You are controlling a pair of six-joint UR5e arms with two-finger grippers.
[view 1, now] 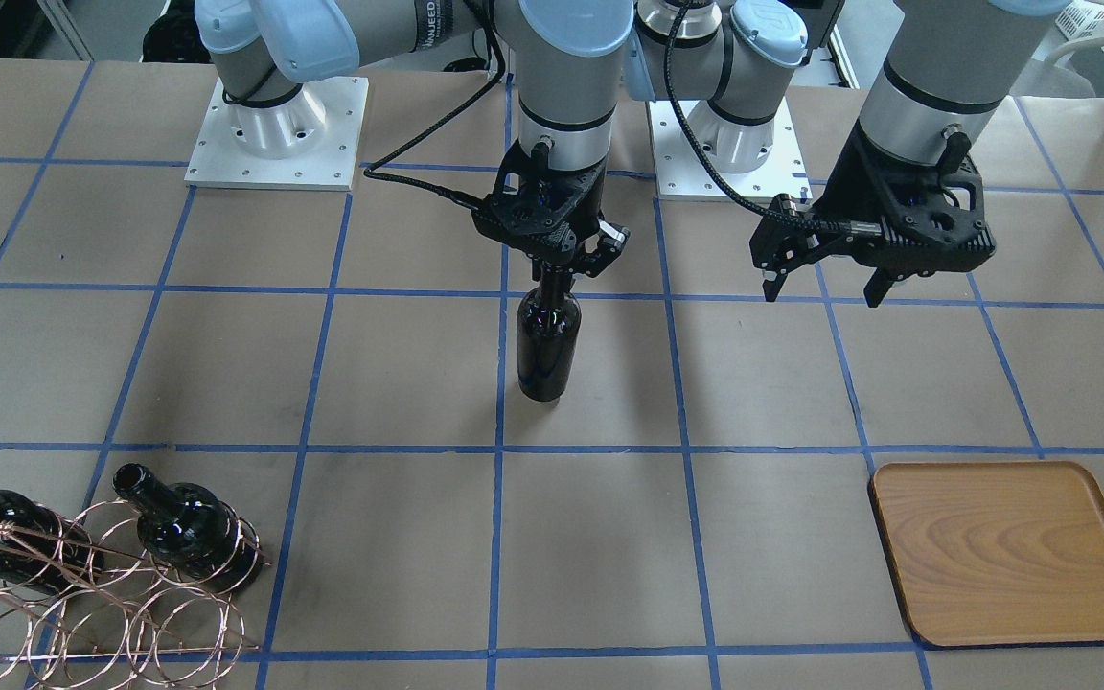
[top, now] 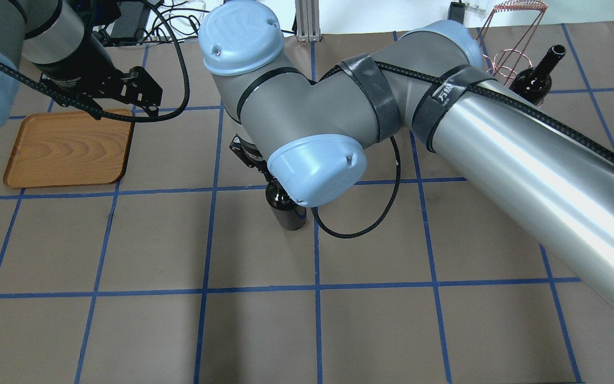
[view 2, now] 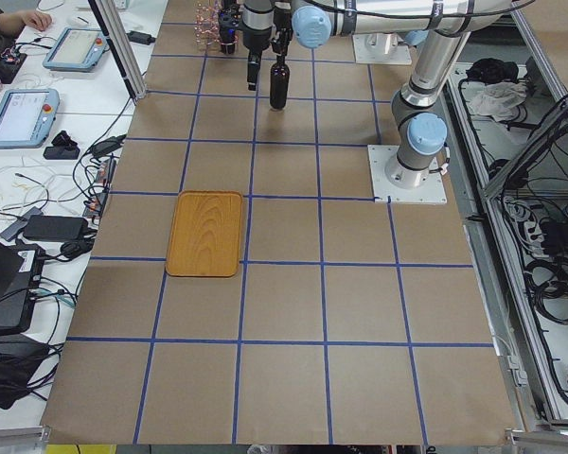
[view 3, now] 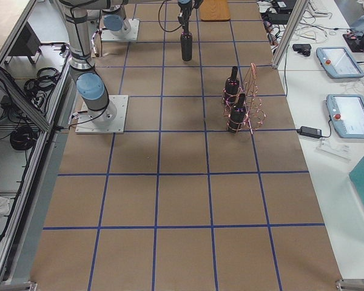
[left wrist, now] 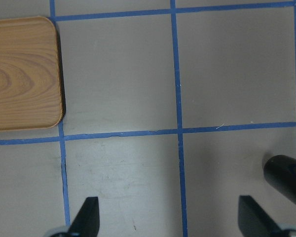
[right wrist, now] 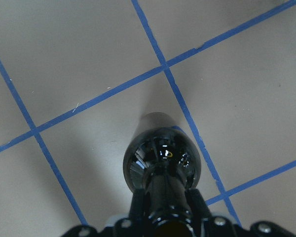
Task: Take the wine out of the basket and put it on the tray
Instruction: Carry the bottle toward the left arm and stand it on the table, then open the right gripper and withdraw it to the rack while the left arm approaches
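My right gripper (view 1: 552, 266) is shut on the neck of a black wine bottle (view 1: 549, 340), held upright over the table's middle. I cannot tell if its base touches the paper. The right wrist view looks down the bottle (right wrist: 163, 158). In the overhead view the arm hides the gripper and only the bottle's body (top: 285, 210) shows. My left gripper (view 1: 820, 285) is open and empty, hovering between the bottle and the wooden tray (view 1: 1012, 551). The tray (left wrist: 19, 74) is bare. The copper wire basket (view 1: 82, 604) holds two more bottles (view 1: 183, 532).
The table is brown paper with a blue tape grid. Both arm bases (view 1: 274, 134) stand at the robot's side. The basket (top: 509, 32) is at the far right corner in the overhead view and the tray (top: 67, 149) at the far left.
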